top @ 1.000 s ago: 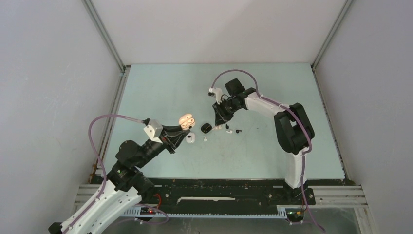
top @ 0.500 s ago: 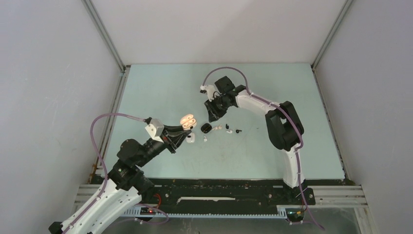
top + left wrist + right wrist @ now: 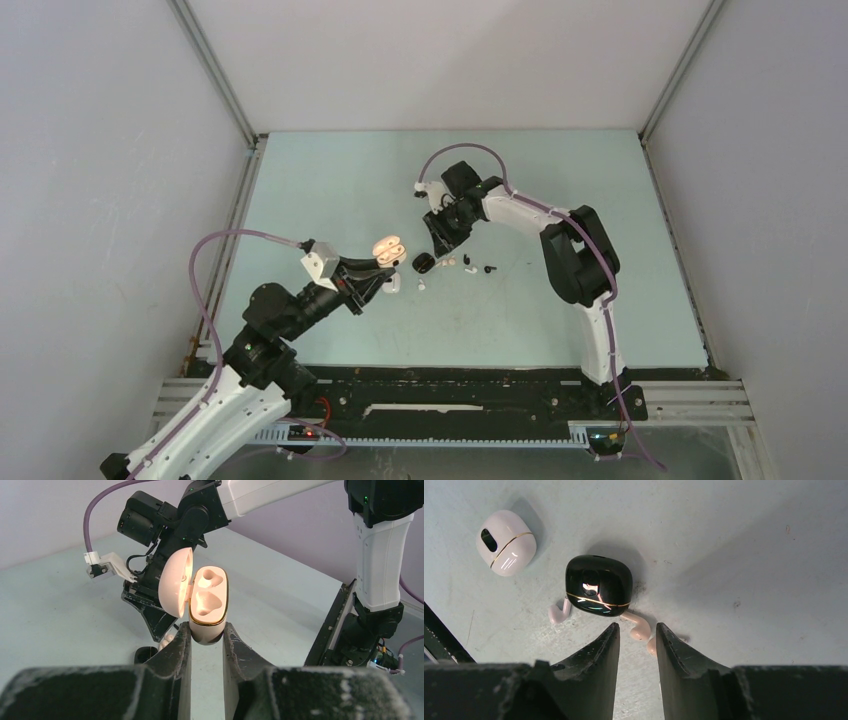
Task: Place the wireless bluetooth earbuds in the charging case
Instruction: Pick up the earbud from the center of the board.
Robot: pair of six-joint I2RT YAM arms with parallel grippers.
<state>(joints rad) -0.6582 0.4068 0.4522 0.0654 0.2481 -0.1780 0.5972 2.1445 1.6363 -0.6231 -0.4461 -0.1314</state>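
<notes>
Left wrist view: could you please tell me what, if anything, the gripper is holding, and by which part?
The left gripper holds the open beige charging case, one finger pressed on each side of its lower body.

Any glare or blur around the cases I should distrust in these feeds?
Right wrist: sharp on the table; a white glare spot on the black case, a softer one on the pale case. Left wrist: the open beige case in the left gripper glows nearly overexposed inside its lid; foreground soft. Top external: evenly lit, but the earbuds are mere specks.
</notes>
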